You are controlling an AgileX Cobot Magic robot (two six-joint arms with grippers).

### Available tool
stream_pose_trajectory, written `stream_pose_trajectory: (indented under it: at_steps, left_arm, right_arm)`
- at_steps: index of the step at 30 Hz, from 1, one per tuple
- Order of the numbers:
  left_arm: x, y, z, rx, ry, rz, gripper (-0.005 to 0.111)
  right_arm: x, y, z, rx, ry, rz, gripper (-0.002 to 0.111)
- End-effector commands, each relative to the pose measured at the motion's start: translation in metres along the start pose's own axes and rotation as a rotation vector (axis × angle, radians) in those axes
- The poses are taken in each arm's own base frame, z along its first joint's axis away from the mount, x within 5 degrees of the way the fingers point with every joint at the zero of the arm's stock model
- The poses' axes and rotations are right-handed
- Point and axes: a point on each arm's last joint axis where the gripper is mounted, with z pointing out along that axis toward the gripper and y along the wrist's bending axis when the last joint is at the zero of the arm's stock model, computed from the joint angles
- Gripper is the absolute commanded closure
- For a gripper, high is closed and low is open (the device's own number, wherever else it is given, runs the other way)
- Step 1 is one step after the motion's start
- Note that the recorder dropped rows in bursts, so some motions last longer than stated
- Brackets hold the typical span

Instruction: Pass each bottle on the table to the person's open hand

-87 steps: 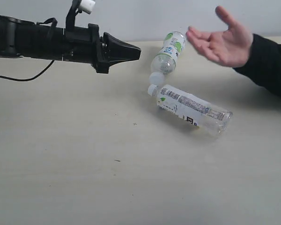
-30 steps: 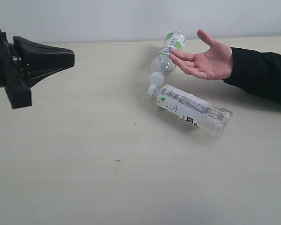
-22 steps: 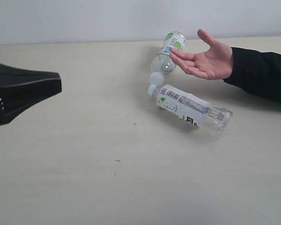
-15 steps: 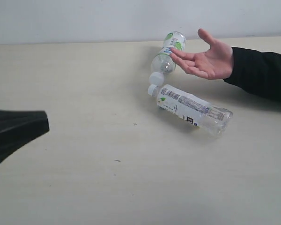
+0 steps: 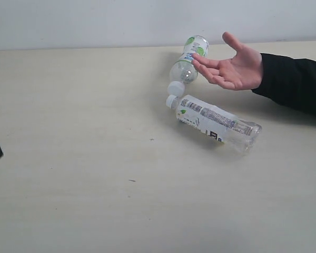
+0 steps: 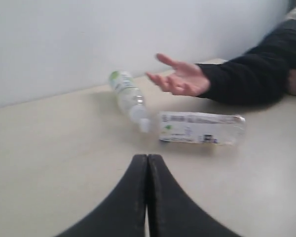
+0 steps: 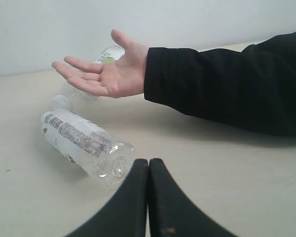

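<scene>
Hand point(image 5: 233, 66) palm up, fingers spread. Barcode bottle point(image 5: 215, 121) lies on table point(image 5: 84, 105) near the palm; green bottle point(image 5: 188, 62) just beside fingertips. Left gripper point(image 6: 147, 159) and right gripper point(image 7: 148, 162) pressed together, empty. Best: open right wide, grasp barcode bottle mid-body.
</scene>
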Motion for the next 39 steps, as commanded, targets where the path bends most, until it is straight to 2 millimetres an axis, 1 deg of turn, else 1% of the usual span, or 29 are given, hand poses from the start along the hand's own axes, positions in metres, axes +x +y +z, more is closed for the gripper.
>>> stream_pose_trajectory:
  at_steps: [1, 3, 7, 11, 17, 20, 24, 29, 30, 32, 33, 36, 38, 39]
  left_arm:
    - [0.009, 0.013, -0.009, -0.187, -0.024, -0.081, 0.107]
    - [0.011, 0.014, -0.013, -0.224, -0.051, -0.086, 0.107]
    - [0.006, 0.011, -0.020, -0.223, -0.133, -0.055, 0.107]
    - [0.003, 0.003, -0.024, -0.166, -0.195, -0.060, 0.107]
    - [0.001, -0.002, -0.026, -0.124, -0.222, -0.047, 0.107]
    - [0.002, -0.002, -0.026, -0.124, -0.221, -0.052, 0.107]
    - [0.002, -0.002, -0.026, -0.122, -0.221, -0.052, 0.107]
    - [0.002, -0.002, -0.026, -0.122, -0.220, -0.050, 0.107]
    - [0.002, -0.002, -0.026, -0.122, -0.220, -0.050, 0.107]
    - [0.002, -0.002, -0.026, -0.122, -0.220, -0.050, 0.107]
    - [0.002, -0.002, -0.026, -0.122, -0.220, -0.050, 0.107]
    - [0.002, -0.002, -0.026, -0.122, -0.220, -0.050, 0.107]
    - [0.002, -0.002, -0.026, -0.122, -0.220, -0.050, 0.107]
    - [0.002, -0.002, -0.026, -0.122, -0.220, -0.050, 0.107]
  right_arm:
    - [0.001, 0.000, 0.000, 0.000, -0.008, -0.001, 0.108]
    - [0.001, 0.000, 0.000, 0.000, -0.008, -0.001, 0.108]
    - [0.001, 0.000, 0.000, 0.000, -0.008, -0.001, 0.108]
    - [-0.002, -0.002, 0.000, 0.022, -0.035, -0.096, 0.108]
    - [-0.003, -0.002, 0.000, 0.022, -0.042, -0.108, 0.108]
    - [-0.004, -0.002, 0.000, 0.023, -0.052, -0.169, 0.108]
    - [-0.014, -0.001, -0.001, 0.034, -0.162, -0.276, 0.108]
    - [-0.035, 0.000, -0.007, 0.051, -0.406, -0.276, 0.108]
    - [-0.040, 0.000, -0.009, 0.048, -0.464, -0.232, 0.108]
    - [-0.048, 0.000, -0.014, 0.025, -0.568, -0.089, 0.108]
    - [-0.052, -0.001, -0.017, 0.004, -0.630, 0.016, 0.108]
    - [-0.059, -0.003, -0.022, -0.041, -0.719, 0.194, 0.108]
    - [-0.063, -0.003, -0.026, -0.058, -0.783, 0.233, 0.108]
    - [-0.067, -0.004, -0.031, -0.062, -0.853, 0.236, 0.108]
